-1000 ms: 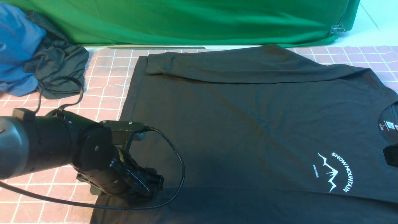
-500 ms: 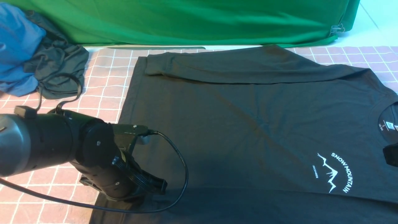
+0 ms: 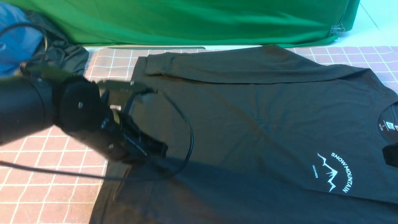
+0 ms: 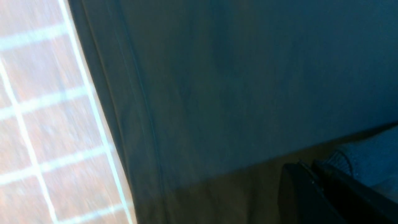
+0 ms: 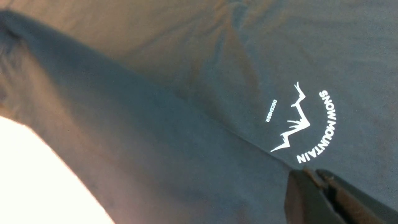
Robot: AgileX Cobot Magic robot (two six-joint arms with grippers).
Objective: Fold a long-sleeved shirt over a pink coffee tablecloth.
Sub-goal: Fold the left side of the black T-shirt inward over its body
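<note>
The pink coffee tablecloth [image 3: 46, 161], printed with a white grid, is spread across the whole work surface, and a plain green cloth [image 3: 186, 21] is hung along its far edge. The long-sleeved shirt [image 3: 248, 118] is laid flat on the tablecloth with its neck toward the right and its hem toward the left; one sleeve is folded across the far side of the body. A blue garment [image 3: 15, 46] and a dark grey garment [image 3: 67, 54] are heaped at the far left, apart from the shirt. The left gripper [image 3: 158, 151] is seen over the shirt near its hem, its jaws pressed together on the shirt's near layer, which is raised into a fold running rightward. The right gripper [image 5: 311, 171] hangs empty above the shirt, near the white chest logo [image 3: 334, 171].
</note>
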